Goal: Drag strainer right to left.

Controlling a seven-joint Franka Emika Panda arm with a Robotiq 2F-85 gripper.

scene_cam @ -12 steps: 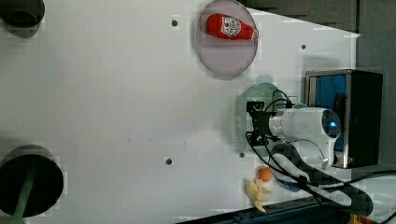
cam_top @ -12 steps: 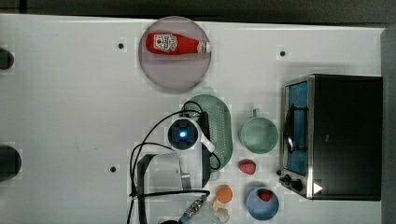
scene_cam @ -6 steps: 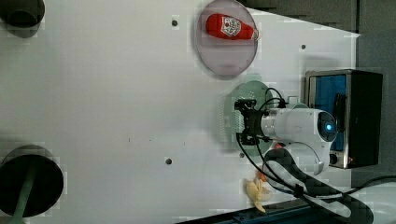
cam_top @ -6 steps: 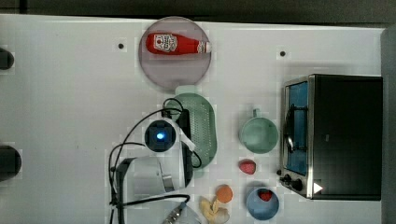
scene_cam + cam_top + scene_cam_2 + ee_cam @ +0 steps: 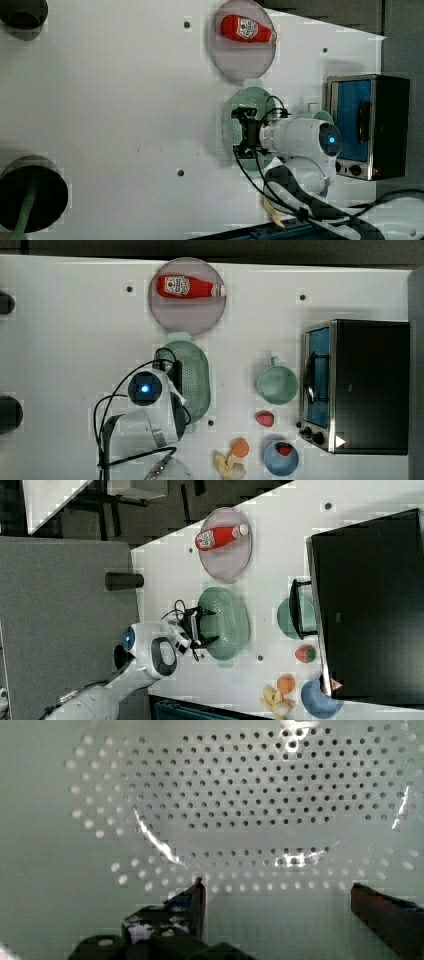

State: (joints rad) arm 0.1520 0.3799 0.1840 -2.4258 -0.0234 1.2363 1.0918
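While jaws gape inside strainer (image 5: 196,375), plate (image 5: 195,320) touching its rim

The arm (image 5: 150,652) is glossy white with grey joints and a blue light (round, glowing) on its wrist; black cables (image 5: 107,405) loop beside its black gripper (image 5: 200,627).

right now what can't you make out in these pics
- Strainer: its side at the top view's left is hidden by the arm.
- Whether the open gripper touches the strainer: the right view cannot settle it.
- Blue bowl: partly hidden by the oven in the right view.
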